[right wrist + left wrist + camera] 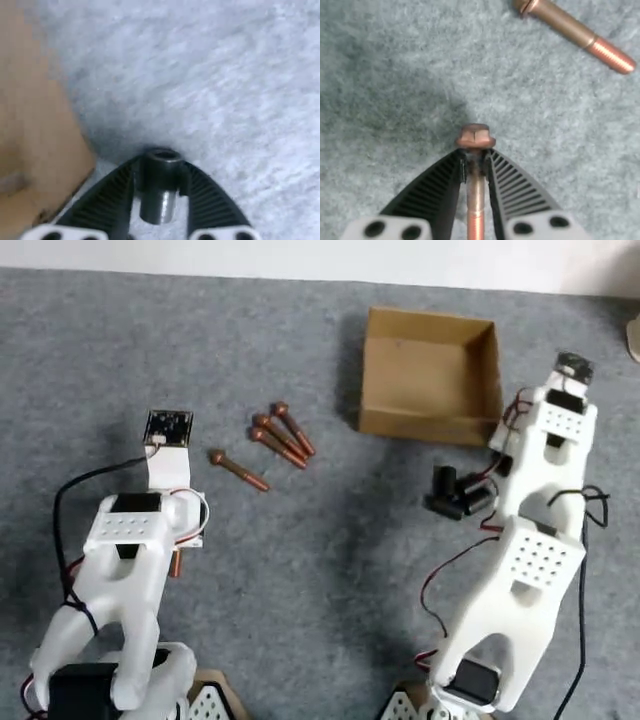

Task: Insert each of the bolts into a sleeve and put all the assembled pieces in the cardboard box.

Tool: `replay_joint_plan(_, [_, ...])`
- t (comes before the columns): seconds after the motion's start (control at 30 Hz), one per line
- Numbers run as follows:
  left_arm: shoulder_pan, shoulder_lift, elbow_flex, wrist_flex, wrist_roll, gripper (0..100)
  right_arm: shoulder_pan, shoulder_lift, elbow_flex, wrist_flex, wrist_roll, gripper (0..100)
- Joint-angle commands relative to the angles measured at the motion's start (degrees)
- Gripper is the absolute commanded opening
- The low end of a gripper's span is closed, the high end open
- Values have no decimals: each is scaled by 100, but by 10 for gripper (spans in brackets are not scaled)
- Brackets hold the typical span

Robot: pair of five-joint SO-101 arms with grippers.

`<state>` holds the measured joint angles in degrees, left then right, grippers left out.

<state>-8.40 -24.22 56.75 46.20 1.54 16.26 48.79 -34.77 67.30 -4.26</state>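
Pinching a bolt [475,137] in the left gripper [476,153], fingers drawn narrow on the shank just behind the hex head. Pointing that head out past the fingertips, with the shank running back between the fingers toward the wrist, so lying lengthwise along the gripper and not across it. Hanging over the grey carpet [395,75] on the left side of the table, near a lone bolt [239,470].

Gripping a dark sleeve [160,175] in the right gripper [161,165], fingers narrow around its sides. Carrying the sleeve's long axis along the fingers too, with the open bore facing away from the wrist. Sitting on the right side, just beside the cardboard box [430,425].

Counting three bolts [282,436] bunched together on the carpet, a little farther off and to the right of the lone one, between the two arms. Noticing some dark pieces [455,495] next to the right arm, a few short cylinders like the held sleeve.

Judging the coming move as bringing bolt and sleeve together, now well apart across the table, with the bolt lying to the left of the sleeve. Needing both long axes lined up and the threaded end, not the head, facing the bore. Probably calling for a turn of the left wrist or a regrip, since going in head first looks hopeless. Finding no assembled piece in the box.
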Motion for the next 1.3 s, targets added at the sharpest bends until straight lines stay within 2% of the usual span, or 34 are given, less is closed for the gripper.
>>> replay_joint_plan(0.0, [119,-233,-22,-123,-53,6,-13,136,-312,22,-53,6])
replay_joint_plan(0.33, [127,-277,22,-105,-35,6,-4,-620,-347,1446,-53,4])
replay_joint_plan(0.5, [119,-286,4,-97,-9,6,-163,-1262,-347,2774,-53,4])
replay_joint_plan(0.6, [110,-312,-22,-70,352,6,-259,-1648,-347,3380,-53,4])
replay_joint_plan(0.73, [110,-708,-101,352,413,6,-259,-2422,-57,3380,-53,4])
replay_joint_plan(0.93, [154,-1675,277,475,378,6,-435,-4084,1648,3363,-26,4])
replay_joint_plan(1.13, [998,-2677,716,484,404,10,-1024,-5666,3187,3354,-18,4])
replay_joint_plan(1.27, [1226,-3301,927,484,404,11,-1446,-6501,3705,3284,-18,4])
